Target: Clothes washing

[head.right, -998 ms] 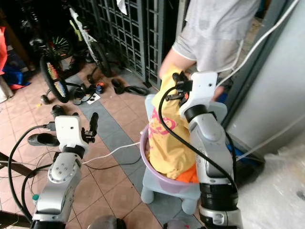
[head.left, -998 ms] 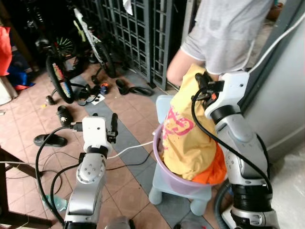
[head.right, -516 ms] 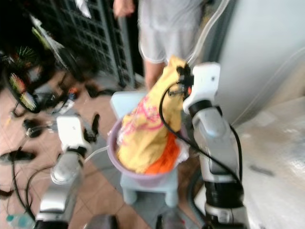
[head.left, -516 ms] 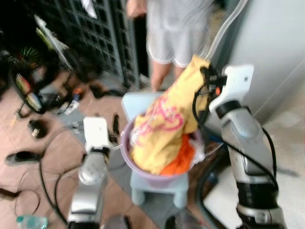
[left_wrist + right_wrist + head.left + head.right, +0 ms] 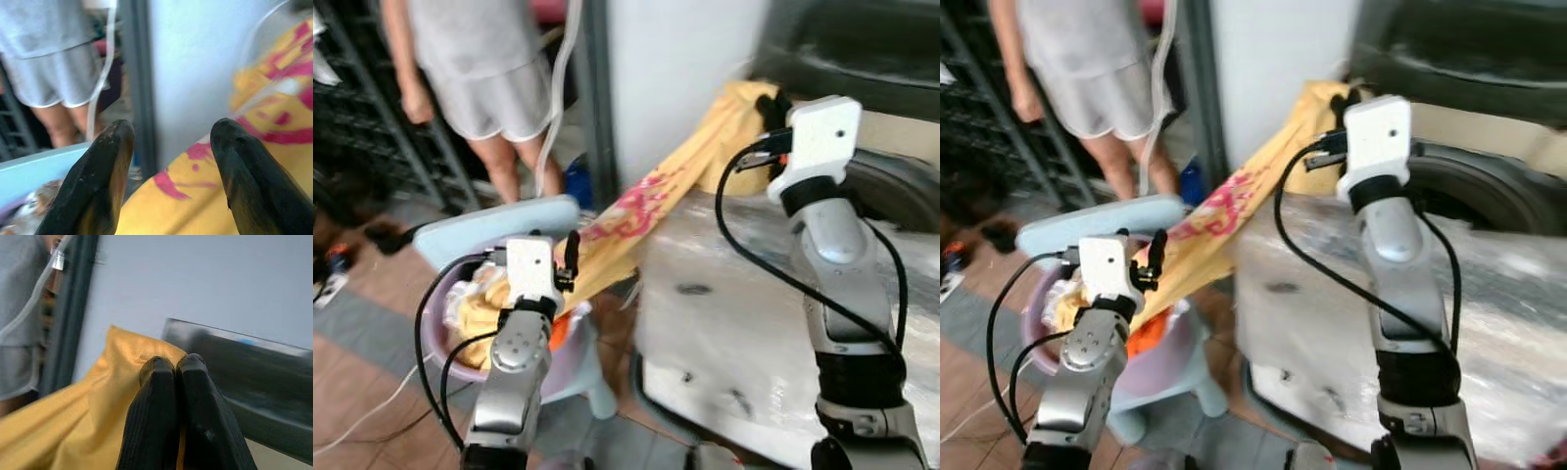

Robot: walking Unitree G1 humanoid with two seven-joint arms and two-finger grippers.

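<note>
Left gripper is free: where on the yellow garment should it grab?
Probably the taut middle span of the yellow garment, just ahead of the open left gripper, coming from the basin side. The right gripper already pinches the top end.

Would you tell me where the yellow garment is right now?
The yellow garment stretches from the purple basin at lower left up to the right gripper, which pinches it above the washing machine.

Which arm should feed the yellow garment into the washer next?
Right. The right gripper is shut on the yellow garment, up by the washing machine. The left gripper is open, low by the purple basin.
</note>
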